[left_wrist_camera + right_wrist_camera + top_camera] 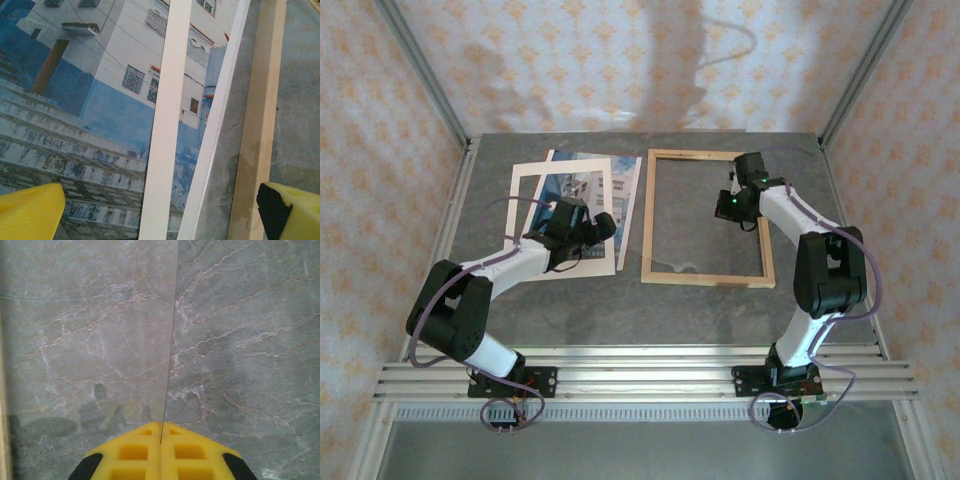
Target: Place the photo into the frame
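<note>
The left arm rises from its base at the near left edge of the desk (620, 310), folds at the elbow and reaches forward and to the right, its wrist over the lower right corner of the cream mat (525, 215). The left gripper (600, 228) points towards the frame (649, 215) with its jaws spread wide and nothing between them. In the left wrist view the yellow fingers (30, 212) sit at the two bottom corners, one over the photo (90, 100) and the other over bare desk beyond the frame's left rail (260, 125). The photo (585, 185) lies flat and face up on the left half of the desk under the mat, just beside the frame but outside it, with its white edge close to the wooden rail. One strip of the mat (167, 125) crosses the print lengthwise. The right arm stands up from the near right base, bends sharply and comes back over the frame's right rail, so that the right gripper (732, 210) hangs inside the frame opening, where a green light shows on the wrist. Its fingers (135, 452) are pressed together above the grey desk (240, 340). A thin straight line runs up from their seam, and the surface to its left looks hazier and reflective. A thin clear pane appears to be pinched there.
</note>
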`<state>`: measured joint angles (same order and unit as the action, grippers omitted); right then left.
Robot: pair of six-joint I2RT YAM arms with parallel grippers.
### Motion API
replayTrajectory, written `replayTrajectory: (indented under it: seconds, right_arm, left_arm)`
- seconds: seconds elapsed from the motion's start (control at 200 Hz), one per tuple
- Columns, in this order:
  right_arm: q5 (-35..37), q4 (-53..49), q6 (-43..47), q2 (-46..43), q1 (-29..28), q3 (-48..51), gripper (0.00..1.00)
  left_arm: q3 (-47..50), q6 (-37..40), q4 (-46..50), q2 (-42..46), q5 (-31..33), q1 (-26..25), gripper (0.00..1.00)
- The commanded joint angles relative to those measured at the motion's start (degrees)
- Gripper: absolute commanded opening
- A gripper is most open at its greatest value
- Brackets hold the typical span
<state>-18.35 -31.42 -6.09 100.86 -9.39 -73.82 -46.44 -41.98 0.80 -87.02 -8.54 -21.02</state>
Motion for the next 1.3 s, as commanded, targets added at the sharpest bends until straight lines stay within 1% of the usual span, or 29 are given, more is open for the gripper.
replayTrajectory:
  seconds: [0.0,0.355,0.5,0.996,1.296]
  right_arm:
    - [3.66,-2.37,1.74,-1.13,0.77,-2.18,0.0]
    - [4.37,-6.38,6.46,1.08,1.26,-6.67,0.0]
    - [6.43,-9.38,8.47,2.95,1.3,-9.4,0.0]
    - [10.38,-11.54,9.5,3.76,1.39,-12.57,0.0]
    - [10.25,-13.12,11.18,3.91,1.48,-14.83,0.0]
  left_arm:
    - [-0.5,0.05,0.89,0.1,1.04,-0.12,1.0]
    - [-0.41,-0.47,-0.13,-1.04,0.54,-0.17,1.0]
    - [-0.26,-0.3,0.04,-1.04,0.6,-0.13,1.0]
    - [-0.49,-0.3,-0.45,-1.92,0.36,-0.16,1.0]
    - [-0.3,-0.38,-0.75,-2.14,0.22,-0.13,1.0]
